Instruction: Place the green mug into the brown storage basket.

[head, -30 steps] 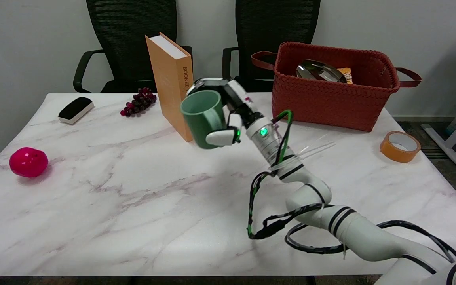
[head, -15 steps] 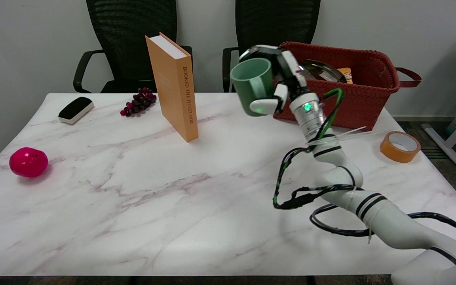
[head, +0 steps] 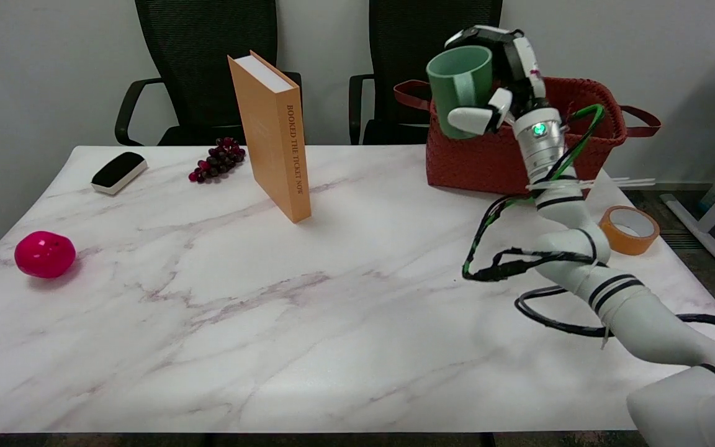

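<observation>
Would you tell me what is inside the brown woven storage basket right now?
Nothing inside the brown woven storage basket can be seen: the right hand and its green ceramic mug cover the opening.

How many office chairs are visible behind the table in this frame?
2. One black chair stands behind the table's far edge on the left, behind the upright orange book. The other chair is right of it, beside the brown basket. Both are partly hidden.
</observation>
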### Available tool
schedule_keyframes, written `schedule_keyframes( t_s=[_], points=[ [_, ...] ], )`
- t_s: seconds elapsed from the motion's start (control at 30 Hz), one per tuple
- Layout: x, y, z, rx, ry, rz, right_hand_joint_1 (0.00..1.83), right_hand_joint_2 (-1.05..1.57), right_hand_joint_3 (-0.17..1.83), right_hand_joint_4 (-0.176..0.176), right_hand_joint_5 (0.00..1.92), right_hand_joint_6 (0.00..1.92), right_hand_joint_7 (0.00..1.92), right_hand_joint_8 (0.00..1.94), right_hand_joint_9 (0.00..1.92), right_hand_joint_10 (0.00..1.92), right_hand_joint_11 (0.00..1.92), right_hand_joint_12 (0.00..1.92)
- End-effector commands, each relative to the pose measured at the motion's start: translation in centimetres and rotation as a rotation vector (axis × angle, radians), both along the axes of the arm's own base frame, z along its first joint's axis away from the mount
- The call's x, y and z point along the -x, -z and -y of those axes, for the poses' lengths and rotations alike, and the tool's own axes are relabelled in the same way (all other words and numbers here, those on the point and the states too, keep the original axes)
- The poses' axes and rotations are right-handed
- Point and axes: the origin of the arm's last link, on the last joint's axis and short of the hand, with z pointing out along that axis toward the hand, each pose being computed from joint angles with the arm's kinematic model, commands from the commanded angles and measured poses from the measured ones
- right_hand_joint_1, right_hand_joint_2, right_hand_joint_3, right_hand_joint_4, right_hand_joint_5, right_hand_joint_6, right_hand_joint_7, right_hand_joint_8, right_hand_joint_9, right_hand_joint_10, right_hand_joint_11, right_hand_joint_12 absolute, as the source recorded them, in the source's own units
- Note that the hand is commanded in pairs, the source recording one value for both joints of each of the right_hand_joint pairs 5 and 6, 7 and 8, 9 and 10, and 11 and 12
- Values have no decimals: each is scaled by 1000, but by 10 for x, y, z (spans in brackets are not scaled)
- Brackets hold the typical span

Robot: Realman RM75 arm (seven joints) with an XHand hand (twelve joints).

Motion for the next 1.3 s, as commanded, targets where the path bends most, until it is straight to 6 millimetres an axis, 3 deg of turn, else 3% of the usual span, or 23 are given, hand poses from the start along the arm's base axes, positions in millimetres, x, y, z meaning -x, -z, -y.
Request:
schedule_keyframes(
  t_s=[0.03, 0.3, 0.57, 0.83, 1.3],
  points=[
    [-48, -62, 37, 215, 60, -56, 1277, -331, 1485, 0, 894, 894, 1263, 1263, 1334, 1334, 1762, 1762],
    [-63, -68, 77, 296, 161, -76, 1267, -336, 1493, 0, 894, 894, 1264, 1264, 1334, 1334, 1770, 1770],
    [-78, -72, 99, 418, 263, -185, 1270, -319, 1456, 0, 895, 895, 1281, 1281, 1355, 1355, 1804, 1804],
    [-89, -83, 100, 539, 326, -263, 1209, -163, 1205, 0, 906, 906, 1328, 1328, 1402, 1402, 1866, 1866],
    [-80, -92, 94, 728, 468, -570, 1191, -23, 985, 0, 915, 915, 1370, 1370, 1434, 1434, 1893, 1893]
  ],
)
